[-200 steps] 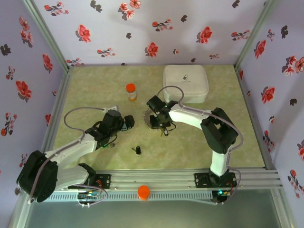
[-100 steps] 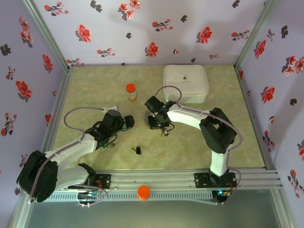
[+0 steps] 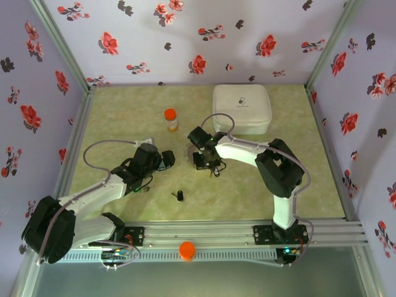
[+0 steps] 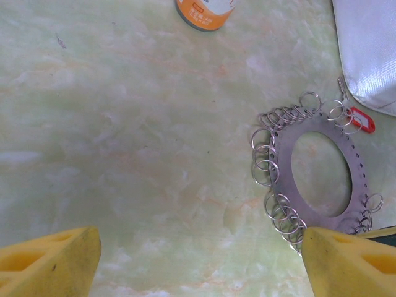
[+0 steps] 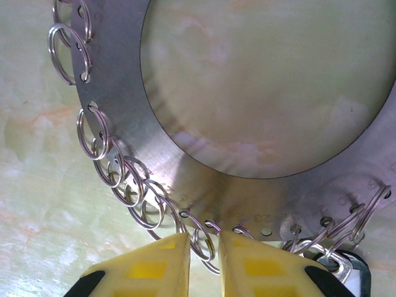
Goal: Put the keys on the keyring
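- The keyring lies flat on the table, near the middle, between the two grippers. It sits in front of the white case and to the right of the orange bottle.
- In the left wrist view the keyring is a grey metal oval with holes around its edge. Many small wire rings hang from those holes.
- A red key lies at the far edge of the keyring, just beside the case.
- A black key lies by itself on the table, nearer the arms and well apart from the keyring.
- The left gripper hovers just left of the keyring. Its yellow fingers stand wide apart with nothing between them.
- The right gripper is down at the edge of the keyring. Its fingers are close together with a narrow gap, and one small wire ring lies in that gap.
- Whether the right gripper's fingers actually pinch that ring cannot be told.
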Controlling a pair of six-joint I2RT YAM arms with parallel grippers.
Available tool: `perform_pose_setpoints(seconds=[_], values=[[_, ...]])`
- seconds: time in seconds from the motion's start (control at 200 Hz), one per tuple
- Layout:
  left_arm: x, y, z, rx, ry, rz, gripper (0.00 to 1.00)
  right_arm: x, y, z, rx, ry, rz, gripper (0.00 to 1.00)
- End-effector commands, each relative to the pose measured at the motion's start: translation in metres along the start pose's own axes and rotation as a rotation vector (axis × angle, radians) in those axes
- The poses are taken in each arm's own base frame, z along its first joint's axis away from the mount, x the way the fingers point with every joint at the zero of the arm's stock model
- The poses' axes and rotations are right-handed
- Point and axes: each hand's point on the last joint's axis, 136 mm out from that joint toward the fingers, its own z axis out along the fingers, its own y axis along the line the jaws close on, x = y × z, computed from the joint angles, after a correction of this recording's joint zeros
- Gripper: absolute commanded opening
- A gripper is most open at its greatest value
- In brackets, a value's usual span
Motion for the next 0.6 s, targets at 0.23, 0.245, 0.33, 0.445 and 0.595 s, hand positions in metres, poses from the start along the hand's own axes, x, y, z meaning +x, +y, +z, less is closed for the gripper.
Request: perform_pose_setpoints(seconds=[0.23,0.245,0.33,0.445,0.595], values=[[-0.004,0.000,-0.001,-0.008,-0.023,-0.009,0.84,0.003,0.004,0.008,-0.006,0.016,-0.006,0.14],[-0.004,0.000,-0.001,-0.009,-0.023,-0.008,0.84,0.003,0.004,0.008,-0.007,0.016,-0.007,0.13],[-0.005,0.000,-0.001,-0.007,-0.024,-0.008,0.84,0.004,0.005,0.009,-0.011,0.022,-0.018,0.06],[-0.004,0.000,-0.001,-0.010,-0.022,-0.009,0.84,0.003,0.006,0.004,-0.015,0.018,-0.039,0.00],[-0.004,0.000,-0.001,-0.012,-0.021,-0.006,0.84,0.002,0.006,-0.011,0.045,-0.006,-0.126,0.00]])
